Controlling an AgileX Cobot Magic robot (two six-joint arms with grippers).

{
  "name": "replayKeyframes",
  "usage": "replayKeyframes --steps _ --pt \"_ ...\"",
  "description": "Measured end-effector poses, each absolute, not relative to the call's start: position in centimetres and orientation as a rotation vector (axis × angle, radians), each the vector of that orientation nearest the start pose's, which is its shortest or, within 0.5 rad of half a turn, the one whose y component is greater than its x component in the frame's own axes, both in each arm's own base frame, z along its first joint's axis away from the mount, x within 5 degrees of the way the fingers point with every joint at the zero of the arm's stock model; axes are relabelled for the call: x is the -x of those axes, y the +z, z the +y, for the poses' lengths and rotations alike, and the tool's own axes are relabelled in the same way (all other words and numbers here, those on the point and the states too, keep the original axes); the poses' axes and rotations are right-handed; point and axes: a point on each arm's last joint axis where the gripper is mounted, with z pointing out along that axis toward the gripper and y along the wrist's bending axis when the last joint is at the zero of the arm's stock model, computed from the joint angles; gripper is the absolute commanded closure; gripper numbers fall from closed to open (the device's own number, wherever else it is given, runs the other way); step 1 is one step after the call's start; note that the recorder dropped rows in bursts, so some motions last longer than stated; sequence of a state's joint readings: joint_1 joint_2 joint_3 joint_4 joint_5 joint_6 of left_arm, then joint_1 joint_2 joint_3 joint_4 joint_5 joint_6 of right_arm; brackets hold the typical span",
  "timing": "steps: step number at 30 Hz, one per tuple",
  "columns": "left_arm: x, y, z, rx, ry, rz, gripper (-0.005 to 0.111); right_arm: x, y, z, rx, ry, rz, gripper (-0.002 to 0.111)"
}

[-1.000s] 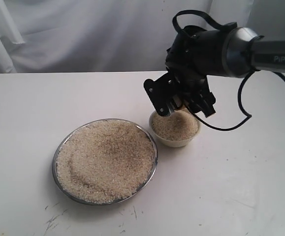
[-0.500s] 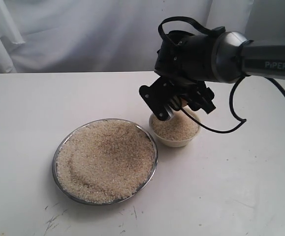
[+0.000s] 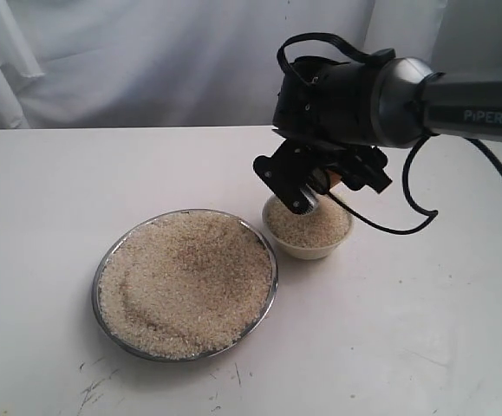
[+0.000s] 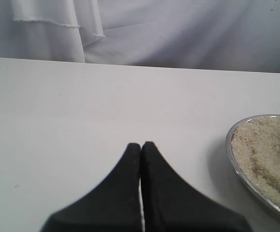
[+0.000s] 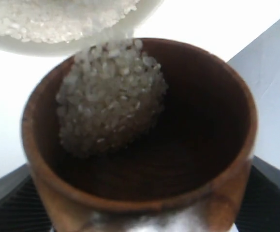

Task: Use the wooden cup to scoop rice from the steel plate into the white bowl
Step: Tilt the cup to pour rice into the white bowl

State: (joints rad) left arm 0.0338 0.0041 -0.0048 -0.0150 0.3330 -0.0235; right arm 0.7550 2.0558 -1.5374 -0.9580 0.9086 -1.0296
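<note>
The steel plate [image 3: 96, 293] lies on the table, heaped with rice [image 3: 185, 282]. Just right of it stands the white bowl [image 3: 307, 250], nearly full of rice [image 3: 308, 224]. My right gripper [image 3: 313, 184] hangs over the bowl, shut on the wooden cup [image 3: 331, 178], which is tilted towards the bowl. In the right wrist view the cup [image 5: 144, 193] fills the picture, a clump of rice [image 5: 110, 104] lying against its lip by the bowl's rim [image 5: 81, 47]. My left gripper [image 4: 140, 146] is shut on nothing, well above bare table beside the plate [image 4: 236, 166].
White cloth [image 3: 146, 61] hangs behind the table's far edge. The right arm's black cable [image 3: 411, 221] loops down beside the bowl. Dark scuff marks [image 3: 94, 390] lie on the table in front of the plate.
My right gripper with the cup has stayed over the bowl and its wrist has turned. The left gripper was already shut and has not moved.
</note>
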Motion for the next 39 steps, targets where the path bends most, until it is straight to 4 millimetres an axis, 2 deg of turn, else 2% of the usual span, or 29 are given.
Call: replayKeyframes --steps 6,11,39 --pt "-5.4 18.5 0.1 0.061 -0.007 1.815 0.107 -35.8 19.6 26.1 2.593 -1.272 1.083 0.108" --pt "-5.4 18.5 0.1 0.061 -0.007 1.815 0.107 -35.2 18.8 27.3 2.632 -1.318 0.997 0.108" --pt "-5.4 18.5 0.1 0.061 -0.007 1.815 0.107 -34.7 19.4 28.0 2.644 -1.483 0.868 0.108"
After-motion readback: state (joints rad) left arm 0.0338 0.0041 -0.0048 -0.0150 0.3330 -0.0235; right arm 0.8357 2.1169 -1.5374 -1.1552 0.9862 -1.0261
